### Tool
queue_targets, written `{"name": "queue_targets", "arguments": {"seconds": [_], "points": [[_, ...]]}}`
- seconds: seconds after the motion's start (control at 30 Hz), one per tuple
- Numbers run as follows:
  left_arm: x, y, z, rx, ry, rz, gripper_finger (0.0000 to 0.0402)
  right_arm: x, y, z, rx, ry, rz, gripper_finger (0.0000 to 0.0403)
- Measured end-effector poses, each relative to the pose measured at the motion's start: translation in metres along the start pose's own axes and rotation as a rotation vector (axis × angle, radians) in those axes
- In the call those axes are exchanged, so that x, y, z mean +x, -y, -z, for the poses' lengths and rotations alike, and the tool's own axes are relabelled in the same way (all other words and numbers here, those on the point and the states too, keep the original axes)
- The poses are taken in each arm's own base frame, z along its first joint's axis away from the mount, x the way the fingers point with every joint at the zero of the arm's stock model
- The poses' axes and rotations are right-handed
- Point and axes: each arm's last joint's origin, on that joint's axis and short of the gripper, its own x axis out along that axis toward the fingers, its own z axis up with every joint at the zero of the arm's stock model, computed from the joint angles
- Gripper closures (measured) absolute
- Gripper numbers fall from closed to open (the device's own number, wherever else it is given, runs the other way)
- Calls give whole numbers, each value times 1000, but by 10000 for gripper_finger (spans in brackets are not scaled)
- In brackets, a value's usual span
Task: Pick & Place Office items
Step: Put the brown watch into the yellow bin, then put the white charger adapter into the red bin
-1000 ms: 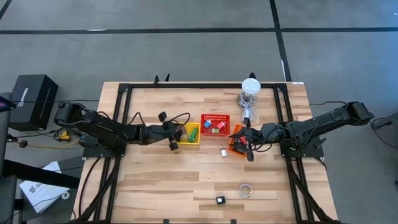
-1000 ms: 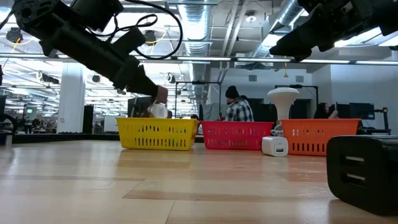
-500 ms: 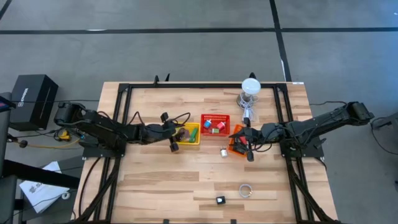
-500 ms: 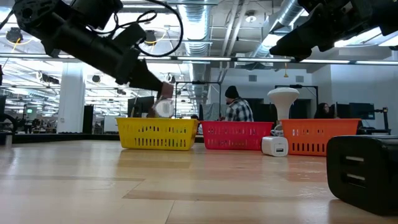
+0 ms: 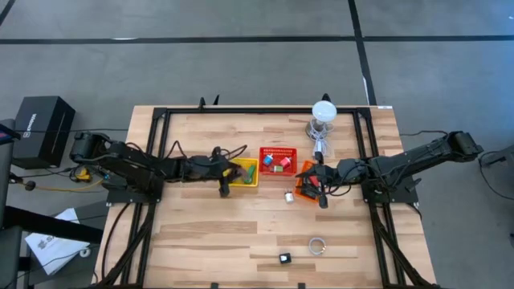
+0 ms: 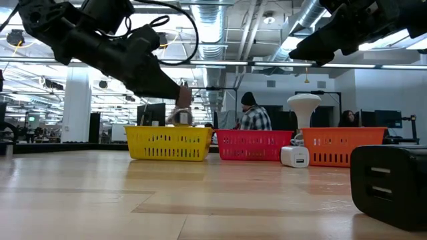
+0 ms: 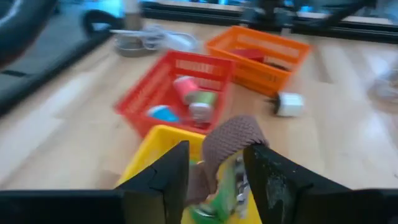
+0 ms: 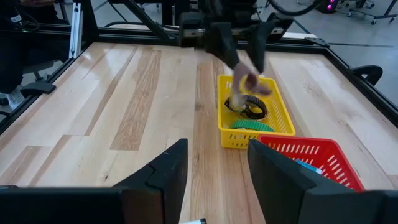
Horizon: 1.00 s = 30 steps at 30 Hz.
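Tabletop (image 5: 201, 233) carries three baskets in a row: yellow basket (image 5: 244, 172), red basket (image 5: 278, 160), orange basket (image 5: 307, 183). Left end effector (image 5: 227, 172) hangs over the yellow basket, fingers part-closed on a brown strip (image 7: 231, 144) that loops up between them. Strip looks soft, light, floppy; best pinched mid-length, likely to sag or snag on the mesh. Right end effector (image 5: 320, 183) waits above the orange basket, fingers spread, nothing held. Loose items on the tabletop: white block (image 5: 287, 196), ring (image 5: 318, 245), black piece (image 5: 284, 258)
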Motion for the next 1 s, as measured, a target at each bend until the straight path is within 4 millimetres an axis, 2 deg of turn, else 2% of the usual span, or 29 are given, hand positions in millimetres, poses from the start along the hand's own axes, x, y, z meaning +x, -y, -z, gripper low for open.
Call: {"name": "queue_targets", "arguments": {"seconds": [0.47, 0.8, 1.0], "points": [[2, -10, -1, -19, -3, -32, 395, 0, 0, 0, 0, 0, 0, 244], [2, -9, -1, -21, -4, -22, 396, 0, 2, -1, 6, 9, 19, 243], [2, -9, -1, -21, -4, -22, 396, 2, 9, 1, 75, -6, 57, 243]]}}
